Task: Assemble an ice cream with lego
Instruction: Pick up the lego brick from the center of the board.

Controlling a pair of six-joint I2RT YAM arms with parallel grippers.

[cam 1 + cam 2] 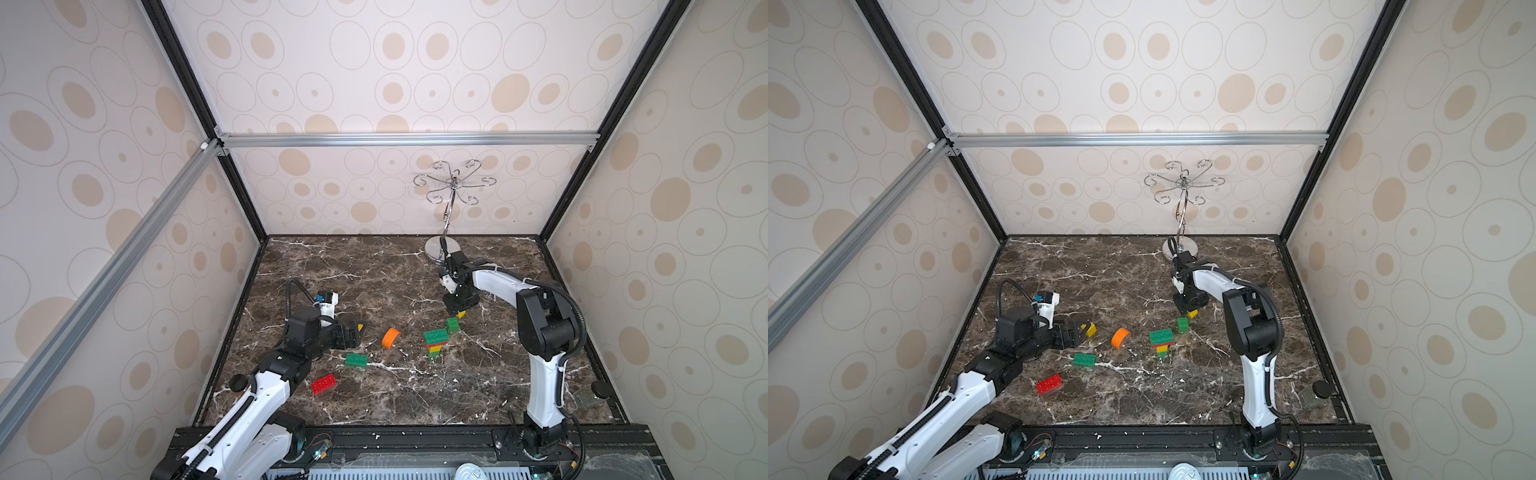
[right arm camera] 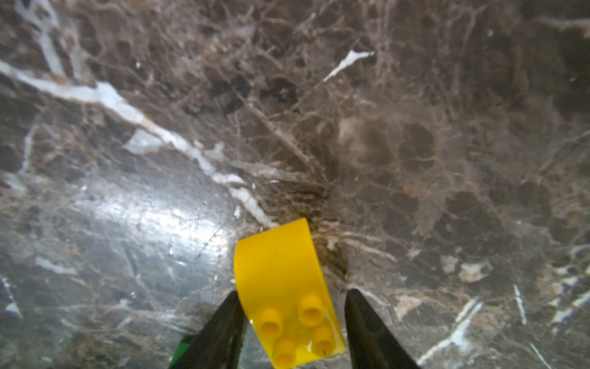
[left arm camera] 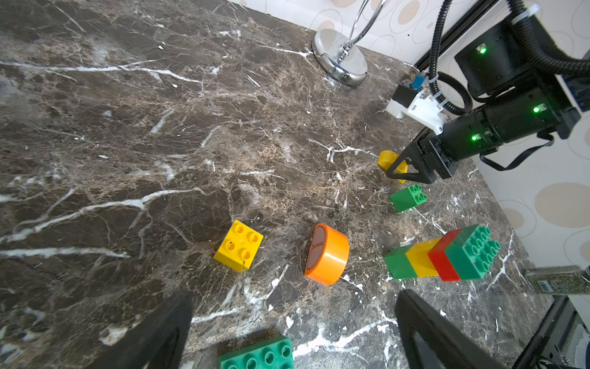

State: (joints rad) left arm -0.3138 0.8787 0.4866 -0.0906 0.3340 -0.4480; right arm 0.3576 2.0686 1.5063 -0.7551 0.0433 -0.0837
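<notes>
My right gripper (image 2: 292, 292) is part open around the yellow domed piece (image 2: 281, 271), low over the marble; both top views show it (image 1: 461, 315) (image 1: 1192, 313) under the jaws. Just in front lies a small green brick (image 1: 452, 324). A stack of green, yellow, red and green bricks (image 1: 435, 341) (image 3: 447, 255) stands upright mid-table. The orange domed piece (image 1: 391, 337) (image 3: 329, 255) rests to its left. My left gripper (image 3: 295, 295) is open with nothing between its fingers. A yellow square brick (image 3: 238, 246) sits just ahead of it, and a green oblong brick (image 3: 258, 354) below it.
A red oblong brick (image 1: 324, 384) lies near the front left. The silver hooked stand (image 1: 442, 249) rises at the back, just behind my right arm. A small jar (image 3: 555, 279) lies by the right edge. Patterned walls close in three sides.
</notes>
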